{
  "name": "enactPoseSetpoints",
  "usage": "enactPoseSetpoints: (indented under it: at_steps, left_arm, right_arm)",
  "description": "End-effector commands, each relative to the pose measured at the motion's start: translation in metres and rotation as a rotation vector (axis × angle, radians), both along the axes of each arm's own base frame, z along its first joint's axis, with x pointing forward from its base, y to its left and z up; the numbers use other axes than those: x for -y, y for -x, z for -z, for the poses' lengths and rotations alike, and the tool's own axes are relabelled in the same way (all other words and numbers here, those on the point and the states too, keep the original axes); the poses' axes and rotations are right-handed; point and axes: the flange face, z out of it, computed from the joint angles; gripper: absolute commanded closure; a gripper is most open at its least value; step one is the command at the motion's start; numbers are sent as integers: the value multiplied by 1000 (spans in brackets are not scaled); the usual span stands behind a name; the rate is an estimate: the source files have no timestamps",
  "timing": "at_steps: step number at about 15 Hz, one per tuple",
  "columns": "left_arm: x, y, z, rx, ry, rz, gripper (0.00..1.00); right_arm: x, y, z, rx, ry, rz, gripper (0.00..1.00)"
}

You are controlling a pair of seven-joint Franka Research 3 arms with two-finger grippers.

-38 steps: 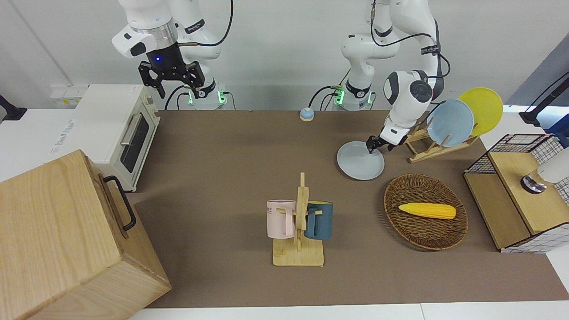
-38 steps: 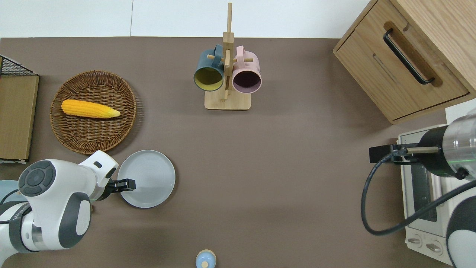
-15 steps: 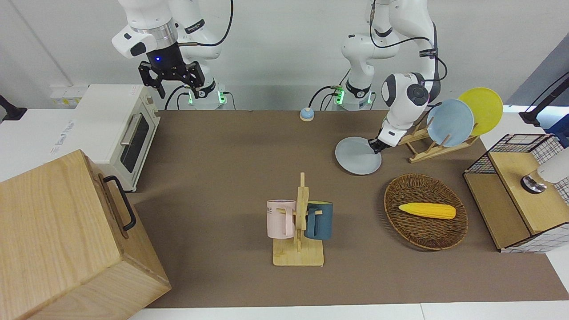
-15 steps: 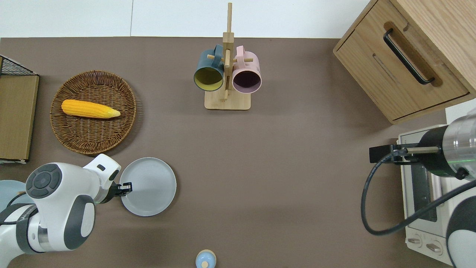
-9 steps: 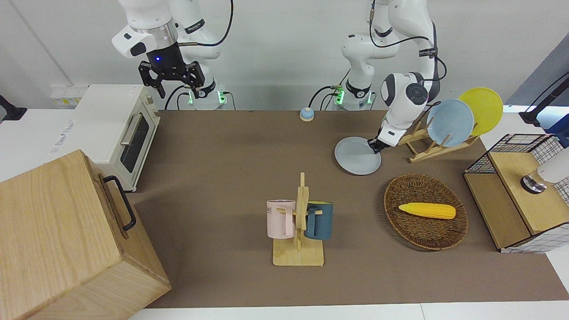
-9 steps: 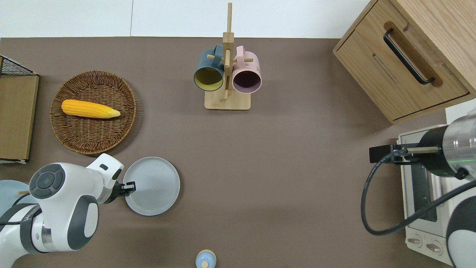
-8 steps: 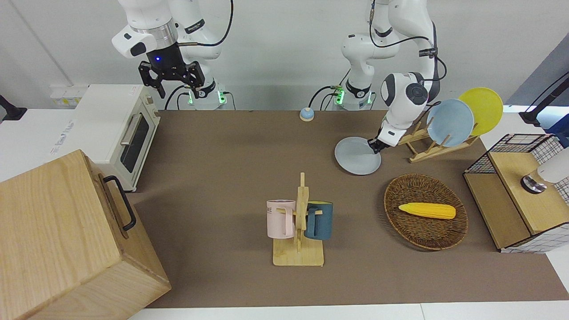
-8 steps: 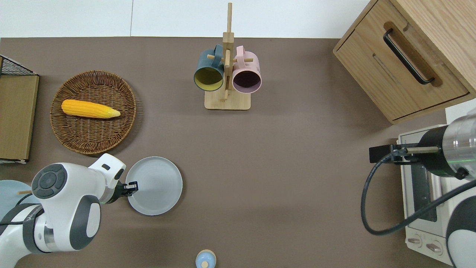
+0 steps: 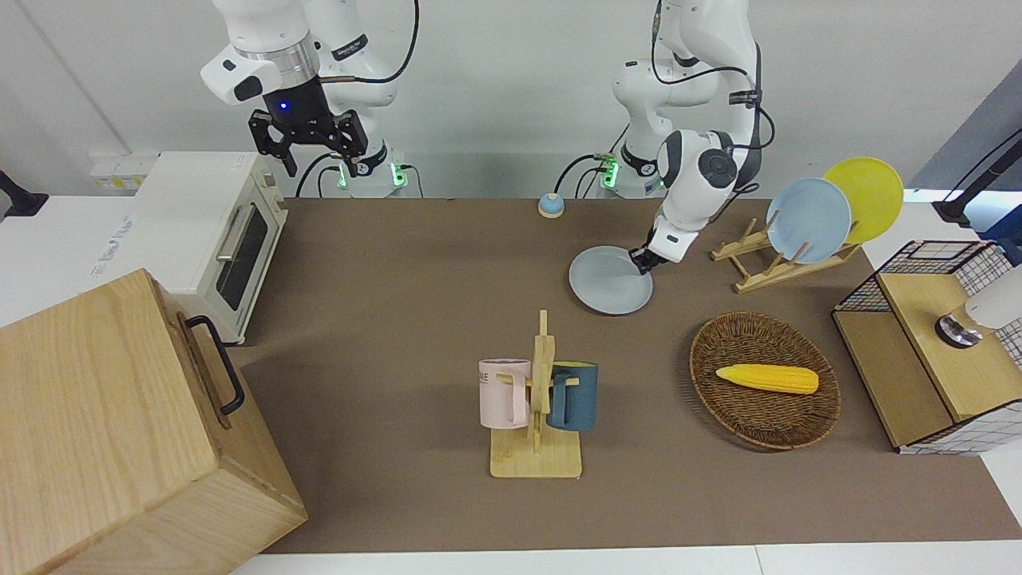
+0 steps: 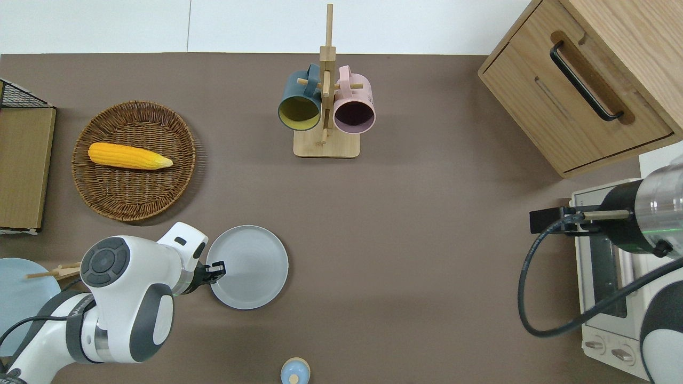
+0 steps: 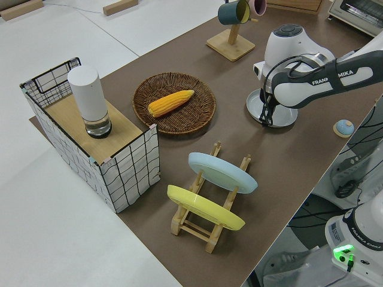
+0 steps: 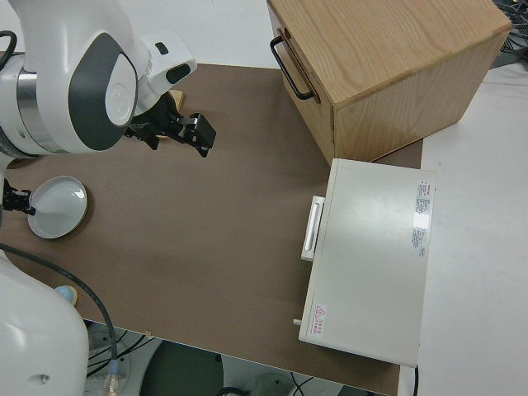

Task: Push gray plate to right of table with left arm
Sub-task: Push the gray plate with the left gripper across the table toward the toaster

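Observation:
The gray plate (image 10: pixel 251 274) (image 9: pixel 611 281) lies flat on the brown table (image 10: pixel 427 240), nearer to the robots than the mug stand. My left gripper (image 10: pixel 216 268) (image 9: pixel 641 262) is low at the plate's rim, on the edge toward the left arm's end of the table. Its fingers look shut and touch the rim. The side views show the same contact: plate (image 11: pixel 280 110), left gripper (image 11: pixel 265 122). My right gripper (image 9: pixel 318 156) is parked and open.
A mug stand (image 10: pixel 325 144) with two mugs stands farther from the robots. A wicker basket (image 10: pixel 160 197) holds a corn cob (image 10: pixel 129 156). A plate rack (image 9: pixel 766 263) carries a sky-blue and a yellow plate. A small bell (image 10: pixel 294 370), a wooden cabinet (image 10: pixel 587 80) and a toaster oven (image 9: pixel 215 231) are also here.
The left gripper has swept toward the right arm's end of the table, and the gray plate has slid along with it, away from the basket and plate rack. The right arm has not moved.

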Motion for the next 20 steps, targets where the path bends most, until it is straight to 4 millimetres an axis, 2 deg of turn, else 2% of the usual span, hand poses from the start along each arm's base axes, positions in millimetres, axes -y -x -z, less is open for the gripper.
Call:
enactPoseSetpoints:
  at_steps: [1,5,14,17,20]
  left_arm:
    - [35,11,14,-12,-7,-38,1000]
    - [89,26,17,-4,11,-72,1000]
    - [182,57,32,9,72,-165,1000]
    - [210,62,30,0,93,-184,1000]
    - [228,67,29,12,102,-176,1000]
  right_arm:
    - [0,8,0,-3,-9,21,5]
    - [0,8,0,-3,-9,21,5]
    - [0,8,0,-3,-9,21,5]
    - [0,8,0,-3,-9,22,5]
    - [0,8,0,-3,-9,21,5]
